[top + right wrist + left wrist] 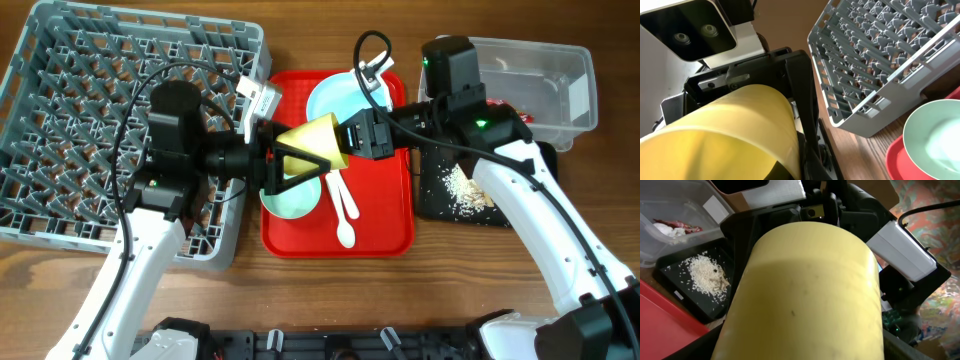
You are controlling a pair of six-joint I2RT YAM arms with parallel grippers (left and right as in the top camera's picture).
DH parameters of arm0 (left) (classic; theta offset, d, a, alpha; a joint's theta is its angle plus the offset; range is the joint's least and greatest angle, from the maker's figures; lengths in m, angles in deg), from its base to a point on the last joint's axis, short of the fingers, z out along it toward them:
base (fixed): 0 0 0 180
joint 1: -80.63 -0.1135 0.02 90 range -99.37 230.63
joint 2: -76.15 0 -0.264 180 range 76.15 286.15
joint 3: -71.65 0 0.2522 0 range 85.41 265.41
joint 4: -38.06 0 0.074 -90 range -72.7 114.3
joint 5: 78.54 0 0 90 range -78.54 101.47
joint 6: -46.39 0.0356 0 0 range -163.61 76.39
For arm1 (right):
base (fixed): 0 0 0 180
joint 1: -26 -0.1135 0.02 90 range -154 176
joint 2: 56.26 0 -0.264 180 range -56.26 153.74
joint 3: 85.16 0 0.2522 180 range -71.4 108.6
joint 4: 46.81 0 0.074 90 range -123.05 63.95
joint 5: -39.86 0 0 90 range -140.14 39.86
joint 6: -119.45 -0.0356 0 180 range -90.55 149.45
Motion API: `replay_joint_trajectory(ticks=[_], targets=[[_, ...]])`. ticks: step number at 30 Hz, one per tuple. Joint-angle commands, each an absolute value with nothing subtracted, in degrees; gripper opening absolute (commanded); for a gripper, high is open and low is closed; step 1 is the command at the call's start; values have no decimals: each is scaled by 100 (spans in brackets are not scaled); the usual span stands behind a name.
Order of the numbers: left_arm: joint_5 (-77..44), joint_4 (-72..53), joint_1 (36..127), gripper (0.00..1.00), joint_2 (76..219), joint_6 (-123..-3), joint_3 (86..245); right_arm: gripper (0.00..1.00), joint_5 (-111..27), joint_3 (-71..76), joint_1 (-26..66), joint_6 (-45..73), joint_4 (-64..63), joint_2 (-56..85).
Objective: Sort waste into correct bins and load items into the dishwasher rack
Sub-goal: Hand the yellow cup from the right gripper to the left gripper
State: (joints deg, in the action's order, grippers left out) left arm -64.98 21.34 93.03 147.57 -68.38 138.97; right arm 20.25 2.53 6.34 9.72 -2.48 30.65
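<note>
**Overhead view.** We find the yellow-green cup (312, 140) lying on its side in the air above the red tray (385, 225), between the two arms. The right end effector (350, 138) is clenched on the cup's right end. The left end effector (300, 158) has its fingers spread around the cup's left end; we cannot tell whether they press on it. Below the cup, on the red tray, sit the pale blue bowl (295, 200), the pale blue plate (335, 95) and the white cutlery (345, 205). The dishwasher rack (100, 100) stands on the surface (330, 290) to the left. The clear tub (545, 65) and the black tray (440, 200), which holds the food scraps (468, 185), stand to the right.

**Left wrist view.** The cup (805, 295) fills most of the frame. To its left we see the black tray (690, 307) with the scraps (705, 272), and the clear tub (660, 205) holding the red wrapper (677, 226) and the white tissue (667, 230).

**Right wrist view.** The cup (725, 135) is in the foreground, and a black finger (802, 95) of the left end effector stands against its far side. The rack (880, 50) and the bowl (935, 135) lie beyond.
</note>
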Motion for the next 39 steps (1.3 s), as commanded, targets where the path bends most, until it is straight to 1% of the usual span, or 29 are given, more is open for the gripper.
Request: replay_joint_trajectory(ticks=[1, 6, 12, 19, 28, 31, 32, 33, 39], targets=[[-6489, 2160, 9321, 79, 14796, -6956, 13975, 4, 2143, 272, 614, 968, -253, 3080], [-6190, 2160, 9321, 78, 14794, -6959, 13975, 4, 1993, 272, 614, 904, -115, 3080], [-6065, 2289, 9142, 78, 14794, -6959, 13975, 4, 1221, 272, 614, 786, 462, 3080], [-6065, 2287, 8858, 78, 14794, -6959, 13975, 4, 1212, 272, 614, 782, 543, 3080], [-6072, 2287, 8877, 77, 14794, -7050, 13975, 4, 1088, 272, 614, 673, 462, 3080], [-6072, 2289, 8877, 80, 14794, -7114, 13975, 4, 1088, 272, 614, 529, 274, 3080], [-6072, 2289, 8877, 87, 14794, -7129, 13975, 4, 1092, 272, 614, 489, 185, 3080], [-6072, 2291, 8877, 90, 14794, -7184, 13975, 4, 1107, 272, 614, 415, 84, 3080], [-6070, 2851, 8877, 89, 14794, -8130, 13975, 4, 1158, 272, 612, 17, -364, 3080]])
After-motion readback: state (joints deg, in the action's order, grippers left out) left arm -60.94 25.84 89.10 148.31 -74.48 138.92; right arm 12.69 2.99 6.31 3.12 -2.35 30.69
